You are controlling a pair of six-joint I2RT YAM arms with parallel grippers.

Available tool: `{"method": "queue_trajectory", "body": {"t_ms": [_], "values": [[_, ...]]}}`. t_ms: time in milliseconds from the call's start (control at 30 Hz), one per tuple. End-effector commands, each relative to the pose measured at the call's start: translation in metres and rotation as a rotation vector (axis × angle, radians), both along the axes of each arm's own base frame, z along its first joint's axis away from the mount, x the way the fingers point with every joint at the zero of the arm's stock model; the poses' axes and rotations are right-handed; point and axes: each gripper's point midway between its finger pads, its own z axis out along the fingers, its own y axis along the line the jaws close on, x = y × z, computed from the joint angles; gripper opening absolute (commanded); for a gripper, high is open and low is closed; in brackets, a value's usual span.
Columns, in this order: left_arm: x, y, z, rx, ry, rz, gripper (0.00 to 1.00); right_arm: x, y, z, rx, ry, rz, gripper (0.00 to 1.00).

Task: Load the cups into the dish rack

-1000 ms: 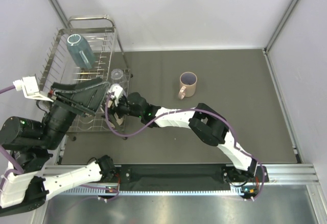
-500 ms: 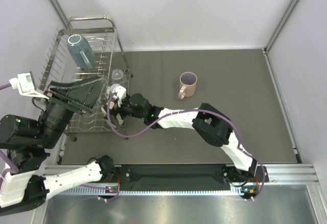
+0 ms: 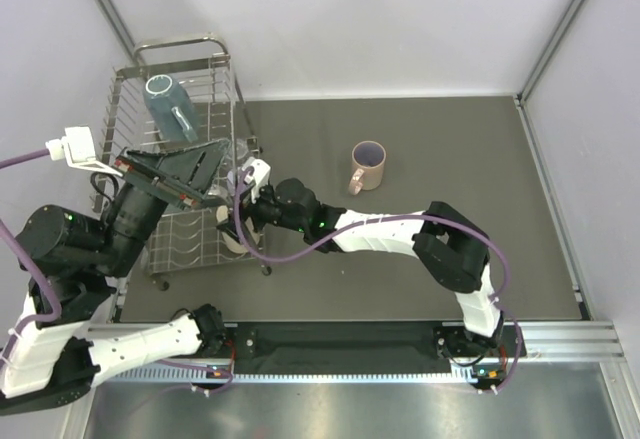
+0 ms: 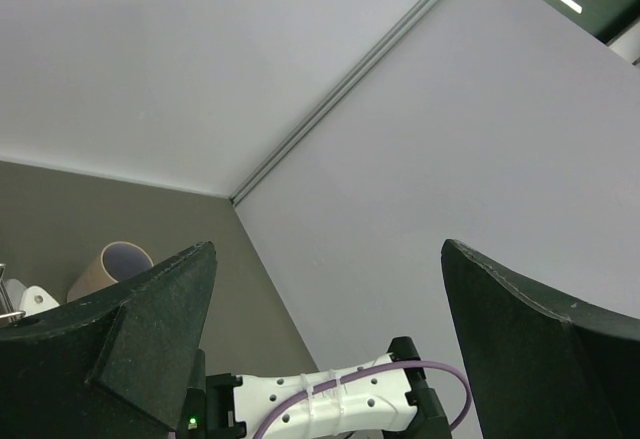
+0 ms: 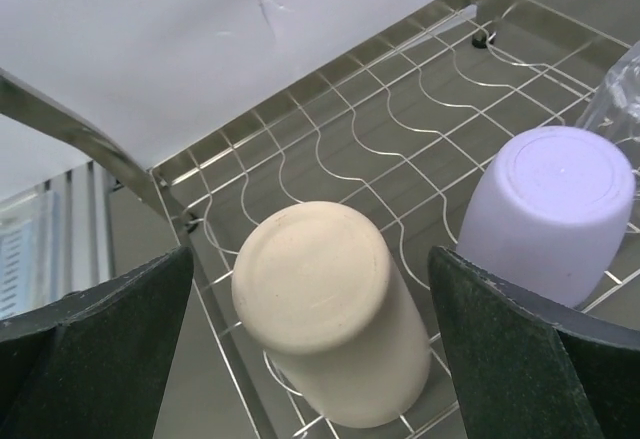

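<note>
The dish rack (image 3: 140,69) (image 5: 400,109) stands at the table's left. A teal-blue cup (image 3: 170,107) lies in its far end. In the right wrist view a beige tumbler (image 5: 330,319) and a lavender tumbler (image 5: 550,209) stand upside down on the wire floor, with a clear glass (image 5: 620,89) at the right edge. My right gripper (image 5: 310,259) (image 3: 245,199) hovers open over the beige tumbler, its fingers apart from it. A pink handled mug (image 3: 368,164) (image 4: 110,264) sits on the table mat. My left gripper (image 3: 185,171) (image 4: 330,249) hangs open above the rack, holding nothing.
The right arm (image 3: 400,229) stretches across the mat from the near right toward the rack. White walls close the back and sides. The rack's tall chrome frame (image 3: 180,44) rises at its far end.
The right gripper opened wide and drew back to the right, leaving the beige tumbler in the rack. The rack shifted to the right. The left arm moved slightly right.
</note>
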Motion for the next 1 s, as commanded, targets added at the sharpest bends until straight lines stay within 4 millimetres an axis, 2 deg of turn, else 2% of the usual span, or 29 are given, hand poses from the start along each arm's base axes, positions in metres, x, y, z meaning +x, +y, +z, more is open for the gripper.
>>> {"method": "queue_trajectory", "body": {"t_ms": [0, 67, 100, 300, 433, 533, 633, 733, 833, 867, 900, 933, 967], "values": [[0.004, -0.004, 0.008, -0.036, -0.003, 0.005, 0.99, 0.0, -0.007, 0.046, 0.131, 0.019, 0.03, 1.0], [0.004, -0.006, 0.008, -0.03, -0.006, 0.001, 0.99, 0.001, -0.006, 0.041, 0.152, 0.081, 0.053, 1.0], [0.004, -0.007, 0.008, -0.026, -0.006, 0.0, 0.99, 0.01, -0.008, 0.047, 0.191, 0.094, 0.058, 1.0], [0.007, -0.009, 0.007, -0.007, -0.015, 0.007, 0.99, 0.022, -0.006, 0.051, 0.245, 0.184, 0.117, 1.0], [0.007, -0.012, 0.006, 0.007, -0.02, 0.001, 0.99, 0.021, -0.006, 0.054, 0.261, 0.198, 0.144, 1.0], [0.007, -0.016, 0.006, 0.008, -0.017, -0.008, 0.99, 0.017, -0.015, 0.057, 0.286, 0.226, 0.162, 1.0], [0.007, -0.02, 0.004, 0.01, -0.008, -0.02, 0.99, 0.014, -0.029, 0.065, 0.303, 0.226, 0.144, 1.0], [0.009, -0.026, -0.003, 0.02, 0.02, -0.035, 0.99, 0.019, -0.053, 0.071, 0.302, 0.234, 0.09, 1.0], [0.011, -0.032, -0.008, 0.026, 0.046, -0.047, 0.99, 0.026, -0.081, 0.067, 0.244, 0.263, -0.007, 1.0], [0.011, -0.033, -0.009, 0.025, 0.052, -0.049, 0.99, 0.026, -0.095, 0.074, 0.24, 0.259, -0.035, 1.0], [0.013, -0.036, -0.01, 0.028, 0.058, -0.05, 0.99, 0.025, -0.103, 0.059, 0.172, 0.294, -0.077, 1.0], [0.013, -0.037, -0.01, 0.023, 0.066, -0.051, 0.99, 0.029, -0.112, 0.056, 0.15, 0.304, -0.126, 1.0], [0.014, -0.039, -0.011, 0.025, 0.069, -0.052, 0.99, 0.025, -0.12, 0.065, 0.145, 0.291, -0.133, 1.0]]}}
